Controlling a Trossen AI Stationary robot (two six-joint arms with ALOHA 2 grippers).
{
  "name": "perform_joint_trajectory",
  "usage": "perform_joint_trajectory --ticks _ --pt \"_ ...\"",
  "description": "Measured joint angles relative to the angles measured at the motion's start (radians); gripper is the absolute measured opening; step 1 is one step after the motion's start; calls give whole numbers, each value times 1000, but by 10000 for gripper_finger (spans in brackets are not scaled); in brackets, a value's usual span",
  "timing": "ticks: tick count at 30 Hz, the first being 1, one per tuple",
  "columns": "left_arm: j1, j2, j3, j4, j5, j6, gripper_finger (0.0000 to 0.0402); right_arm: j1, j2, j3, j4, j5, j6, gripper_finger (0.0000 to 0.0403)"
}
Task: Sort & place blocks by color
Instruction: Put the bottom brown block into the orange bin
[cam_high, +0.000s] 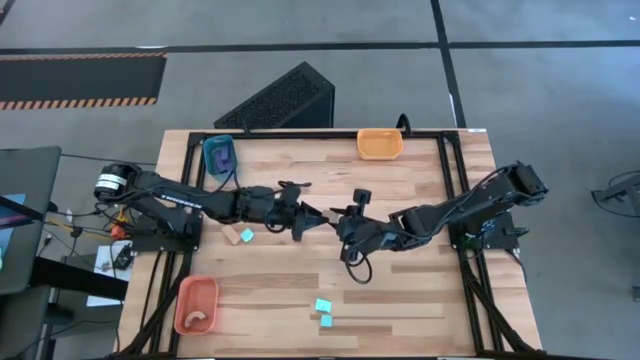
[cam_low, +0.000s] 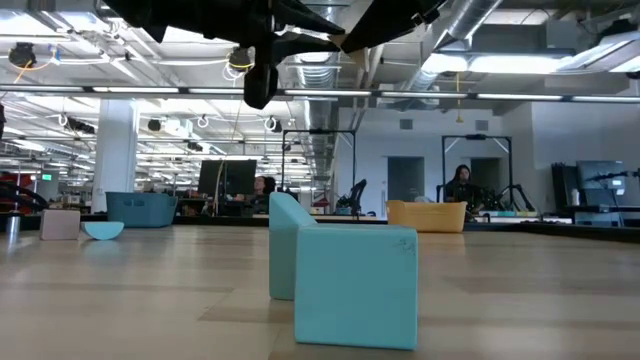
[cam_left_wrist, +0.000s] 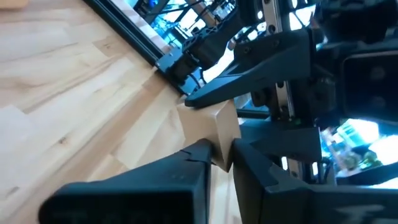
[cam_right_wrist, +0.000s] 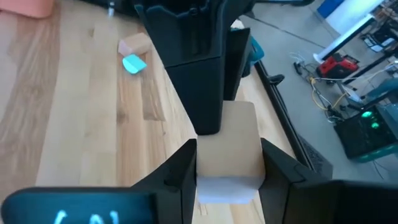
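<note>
Both grippers, left (cam_left_wrist: 219, 157) and right (cam_right_wrist: 227, 163), meet mid-table at one tan block (cam_right_wrist: 230, 146) held between the right one's fingertips; the giver should loosen only once the receiver grips squarely.

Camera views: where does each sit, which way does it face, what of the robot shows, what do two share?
High view: above table, facing straight down; both arms, left tool meeting right tool.
Low view: table-top height, facing level; light cyan cube foremost, arms overhead.
Left wrist view: on left arm, past its fingers at pale tan wooden block.
Right wrist view: on right arm; its fingers flank it.
Both wrist views share that block.
</note>
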Motion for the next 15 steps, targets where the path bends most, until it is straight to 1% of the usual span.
perform_joint_trajectory --ticks 3,6,11,13,15 --pt "-6 1 1 15 -10 -45 62 19 0 0 17 23 2 133" --pt "-19 3 3 51 -8 -68 111 42 1 3 54 20 2 133" --pt "-40 5 6 126 5 -44 190 77 1 6 138 26 -23 133" --pt "-40 4 6 135 9 -46 209 87 2 6 177 37 -58 133" --pt "-40 3 7 137 10 -70 218 90 2 6 206 56 -81 133"
